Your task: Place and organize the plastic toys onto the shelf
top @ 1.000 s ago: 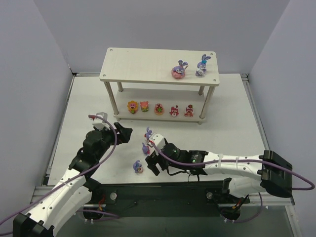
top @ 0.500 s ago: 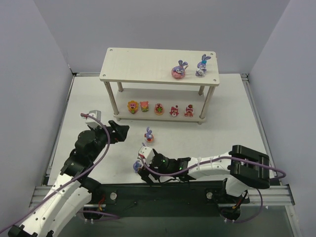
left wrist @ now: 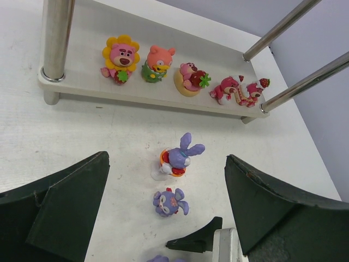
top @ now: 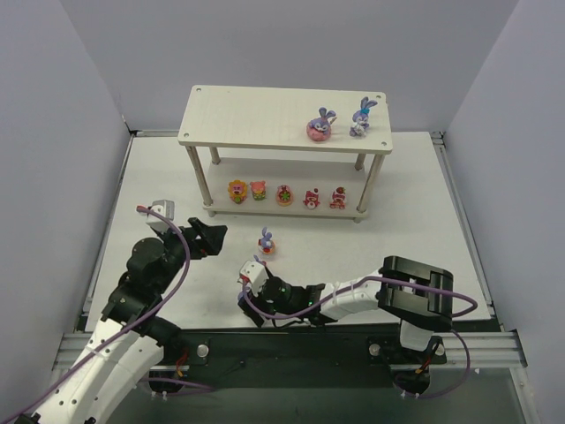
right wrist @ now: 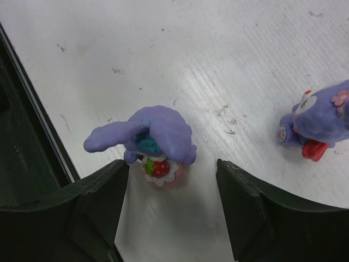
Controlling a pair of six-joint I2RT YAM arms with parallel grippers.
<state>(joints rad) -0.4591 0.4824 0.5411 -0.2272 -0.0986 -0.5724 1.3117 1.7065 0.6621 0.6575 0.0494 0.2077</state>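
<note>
I'm holding the right claw wide astride the bunny; I'm judging it light and slippery, best pinched on its rounded body, six o'clock of the ears.

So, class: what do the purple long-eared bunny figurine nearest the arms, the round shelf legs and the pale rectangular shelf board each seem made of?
The purple long-eared bunny figurine: probably moulded plastic, smooth with a soft sheen.
The round shelf legs: seemingly polished metal, silvery with long bright reflections.
The pale rectangular shelf board: matt, wood-look surface; solid wood or laminate cannot be told.
</note>
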